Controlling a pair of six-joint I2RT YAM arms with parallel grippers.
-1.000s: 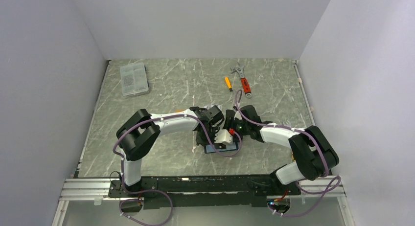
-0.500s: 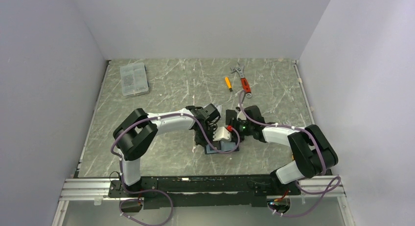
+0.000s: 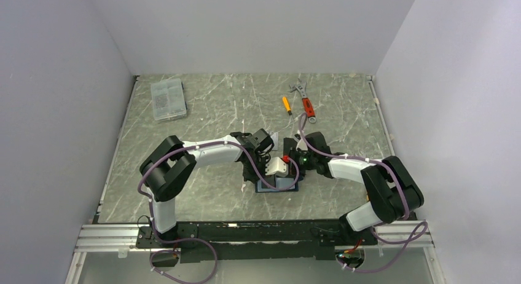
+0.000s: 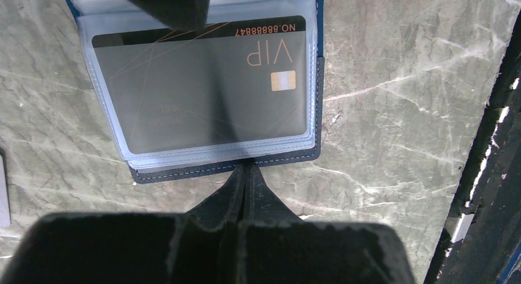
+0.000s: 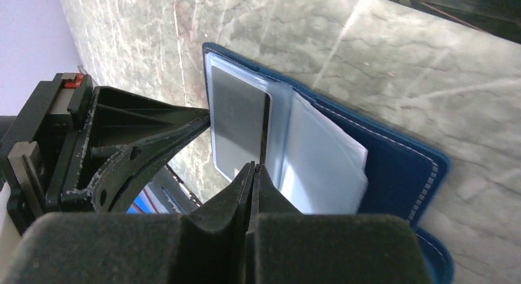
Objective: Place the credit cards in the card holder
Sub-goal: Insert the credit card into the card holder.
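The card holder (image 4: 289, 158) is lying open on the table (image 4: 399, 112), directly in front of the tips of the left claw (image 4: 247, 173). The fingers of this claw are pressed together, and their tips are met by the dark blue border of the holder; nothing is seen between them. Just beyond that border, a black card (image 4: 203, 87) with the letters "VIP" and a small golden chip is lodged inside a clear plastic sleeve (image 4: 107, 139) of the holder.

The right claw (image 5: 255, 170) is also pressed together. Its tips are placed at the edge of the same black card, on the side opposite to the left claw. Whether the thin edge of the sleeve is pinched between them cannot be told. To the right of these tips more clear sleeves are fanned over the blue inside of the holder.

In the view from above, both claws are seen meeting over the holder. Far beyond them a red-handled adjustable wrench (image 3: 305, 101) and a small orange screwdriver (image 3: 286, 105) are found, and far to the left a clear compartment box (image 3: 168, 99).
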